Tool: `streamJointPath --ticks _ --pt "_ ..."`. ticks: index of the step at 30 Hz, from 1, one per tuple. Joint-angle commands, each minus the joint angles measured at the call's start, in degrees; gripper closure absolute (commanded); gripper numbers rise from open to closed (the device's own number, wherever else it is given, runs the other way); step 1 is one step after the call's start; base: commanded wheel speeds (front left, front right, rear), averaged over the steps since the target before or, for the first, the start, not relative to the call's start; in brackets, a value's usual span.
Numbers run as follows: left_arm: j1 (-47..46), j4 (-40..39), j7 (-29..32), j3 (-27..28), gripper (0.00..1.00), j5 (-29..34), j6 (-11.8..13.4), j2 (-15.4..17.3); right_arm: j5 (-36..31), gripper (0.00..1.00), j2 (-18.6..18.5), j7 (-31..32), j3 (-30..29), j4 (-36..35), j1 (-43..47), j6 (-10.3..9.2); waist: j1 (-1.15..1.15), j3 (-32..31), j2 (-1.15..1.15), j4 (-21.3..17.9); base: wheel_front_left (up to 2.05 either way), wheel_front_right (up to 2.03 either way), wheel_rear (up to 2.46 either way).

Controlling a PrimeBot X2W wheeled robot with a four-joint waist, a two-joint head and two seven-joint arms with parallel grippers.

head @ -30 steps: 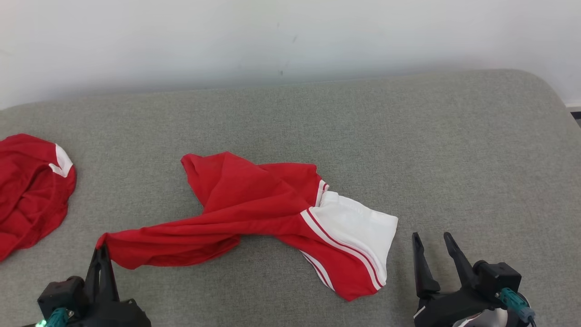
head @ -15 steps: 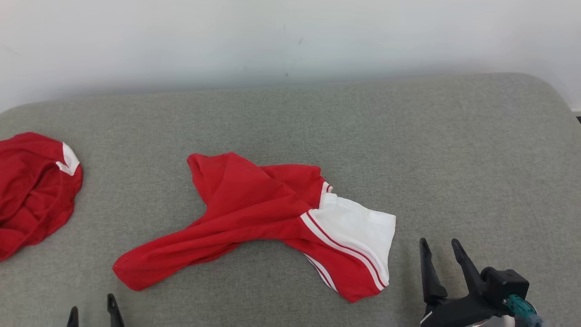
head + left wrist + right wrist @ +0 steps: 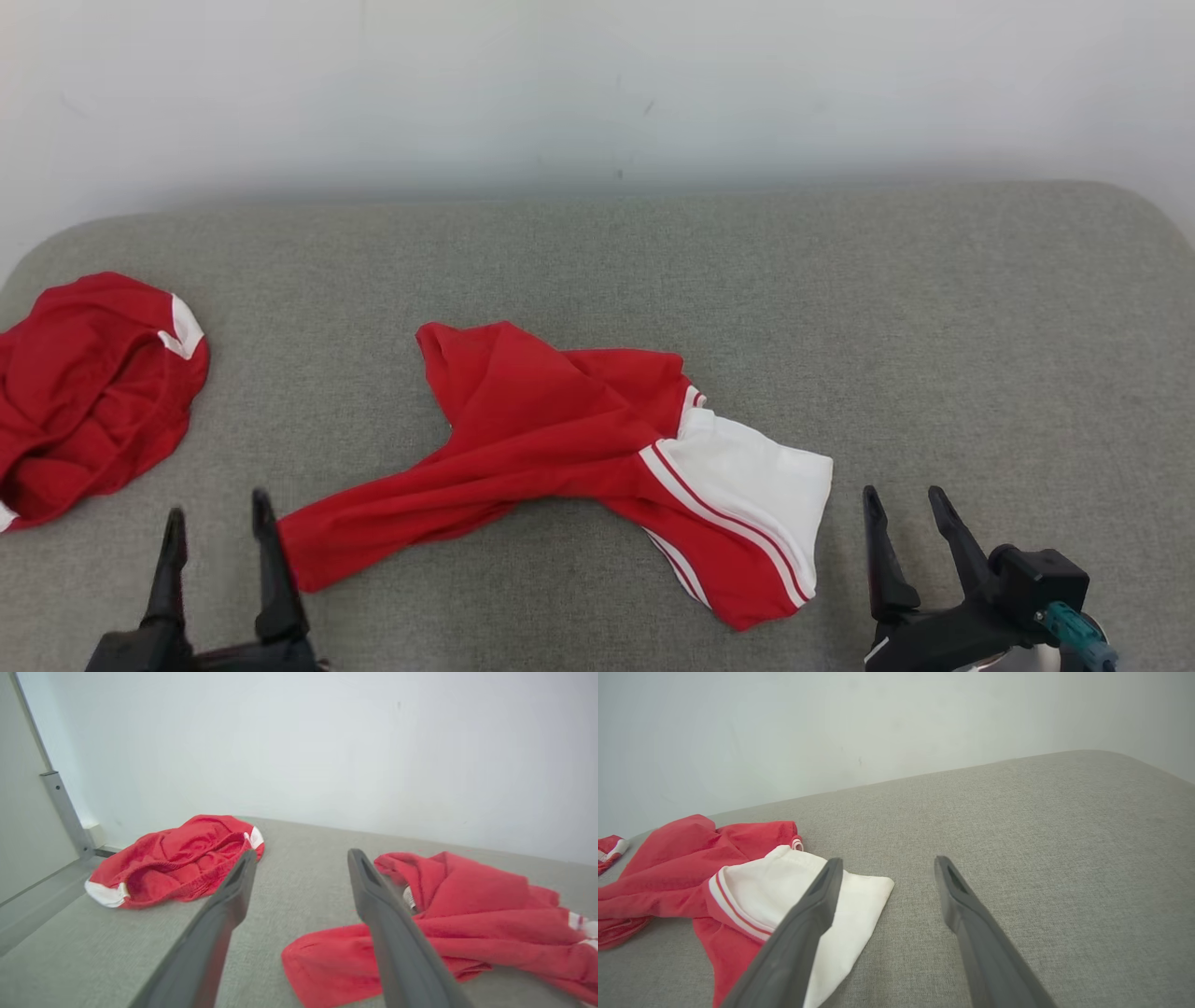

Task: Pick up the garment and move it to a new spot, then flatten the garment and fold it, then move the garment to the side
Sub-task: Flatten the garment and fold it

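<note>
The garment (image 3: 560, 448), red with a white striped end, lies crumpled in the middle of the grey padded surface (image 3: 840, 308). Its long red end stretches toward the lower left. My left gripper (image 3: 217, 511) stands open just left of that red end, with nothing between its fingers. In the left wrist view the left gripper (image 3: 302, 854) is open, and the garment (image 3: 467, 905) lies behind its right finger and on both sides of it. My right gripper (image 3: 904, 499) is open just right of the white end. In the right wrist view the right gripper (image 3: 888, 861) is empty, with the garment (image 3: 752, 891) to its left.
A second red bundle of cloth (image 3: 89, 392) with white trim sits at the surface's far left edge, also in the left wrist view (image 3: 182, 858). A pale wall (image 3: 597, 84) runs behind the surface. A metal post (image 3: 65, 812) stands at the left corner.
My left gripper has opened and let go of the garment's red end, which now lies on the surface. The head camera has shifted a little. The right gripper has stayed open.
</note>
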Motion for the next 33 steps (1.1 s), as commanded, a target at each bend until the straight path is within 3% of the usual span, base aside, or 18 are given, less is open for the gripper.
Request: streamJointPath --ticks 1,7,13,26,33 --pt "-0.1 -2.6 -0.2 1.2 0.00 2.4 -1.8 -1.8 0.3 0.00 0.1 -0.3 0.2 -0.3 0.8 0.20 0.00 -0.2 0.00 0.0 0.00 0.00 0.00" --pt "2.3 -7.5 -0.2 5.8 0.00 9.6 -9.5 -8.9 1.1 0.00 0.1 -2.8 0.2 -0.4 1.6 0.20 0.00 -1.3 0.00 -0.7 0.00 0.00 0.00" --pt "4.3 -5.4 -0.2 7.1 0.00 13.6 -13.6 -11.9 1.8 0.00 0.1 -4.6 0.4 0.8 3.3 0.20 0.00 -2.6 0.00 -1.7 0.00 0.00 0.00" --pt "5.8 0.5 -0.2 7.6 0.00 16.0 -11.9 -12.4 1.3 0.00 0.1 -4.8 0.5 1.8 4.4 0.20 0.00 -4.5 0.00 -2.6 0.00 0.00 0.00" --pt "5.4 2.1 -0.2 7.5 0.00 16.7 -12.2 -12.4 0.3 0.00 0.1 -4.6 -0.9 1.2 5.0 0.20 0.00 -4.9 0.00 -3.1 0.00 0.00 0.00"
